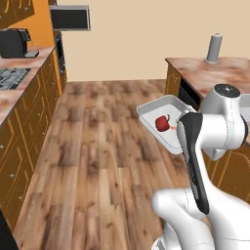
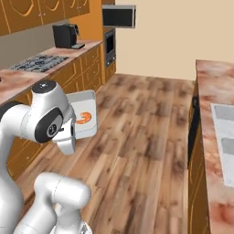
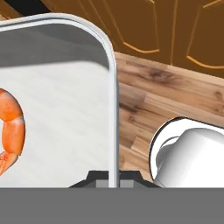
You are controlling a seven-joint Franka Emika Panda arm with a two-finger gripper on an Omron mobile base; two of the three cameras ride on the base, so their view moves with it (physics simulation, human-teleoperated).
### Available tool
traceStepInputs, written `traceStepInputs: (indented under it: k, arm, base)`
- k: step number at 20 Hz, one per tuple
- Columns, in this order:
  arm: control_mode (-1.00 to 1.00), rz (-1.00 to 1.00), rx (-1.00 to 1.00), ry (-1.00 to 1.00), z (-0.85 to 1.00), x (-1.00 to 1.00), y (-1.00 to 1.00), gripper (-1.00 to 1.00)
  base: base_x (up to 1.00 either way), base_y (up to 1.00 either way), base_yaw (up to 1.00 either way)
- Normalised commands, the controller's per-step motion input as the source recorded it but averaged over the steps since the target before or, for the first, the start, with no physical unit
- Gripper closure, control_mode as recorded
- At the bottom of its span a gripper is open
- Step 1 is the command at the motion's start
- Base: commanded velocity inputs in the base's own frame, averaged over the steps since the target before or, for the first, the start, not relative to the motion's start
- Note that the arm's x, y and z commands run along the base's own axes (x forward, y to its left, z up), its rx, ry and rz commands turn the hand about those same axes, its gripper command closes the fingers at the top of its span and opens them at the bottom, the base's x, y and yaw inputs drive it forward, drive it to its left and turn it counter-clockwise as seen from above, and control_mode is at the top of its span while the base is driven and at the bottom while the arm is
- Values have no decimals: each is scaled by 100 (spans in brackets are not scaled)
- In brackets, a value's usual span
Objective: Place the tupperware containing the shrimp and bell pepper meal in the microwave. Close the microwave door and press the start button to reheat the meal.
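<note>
Currently, in the left base view, the tupperware (image 1: pixel 168 105) is hanging in mid-air over the wooden floor (image 1: pixel 102 146), tilted, just left of the arm's white wrist, with the island counter (image 1: pixel 215 73) to the right. A red bell pepper (image 1: pixel 162 123) is sitting inside the tray, and a sliver of orange shrimp (image 1: pixel 174 127) is showing at the edge of the arm. A grey cylinder (image 1: pixel 214 48) is standing on the island's far end. A black coffee machine (image 1: pixel 14 43) and a cooktop (image 1: pixel 12 78) are sitting on the left counter.

In the right base view, the tray (image 2: pixel 84 103) is showing partly behind the arm's upper joint, with the shrimp (image 2: pixel 84 118) lying in it. The microwave (image 2: pixel 118 16) is mounted high at the far end of the room, above the built-in oven (image 2: pixel 109 43).

In the hand view, the gripper (image 3: pixel 114 178) is pinching the tray's rim (image 3: pixel 113 87): both fingertips (image 3: pixel 101 178) are clenched on the thin white wall. The shrimp (image 3: pixel 11 127) is lying on the tray floor at the left.
</note>
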Motion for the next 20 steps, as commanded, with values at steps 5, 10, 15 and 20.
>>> traceStepInputs:
  k: [5,10,15,20]
  arm:
    - [100,0,0,0,0,0,0,100]
    - [100,0,0,0,0,0,0,100]
    - [100,0,0,0,0,0,0,100]
    - [100,0,0,0,0,0,0,100]
  base:
    - [100,-34,3]
    - [100,-32,0]
    - [100,-40,0]
    - [100,-33,-8]
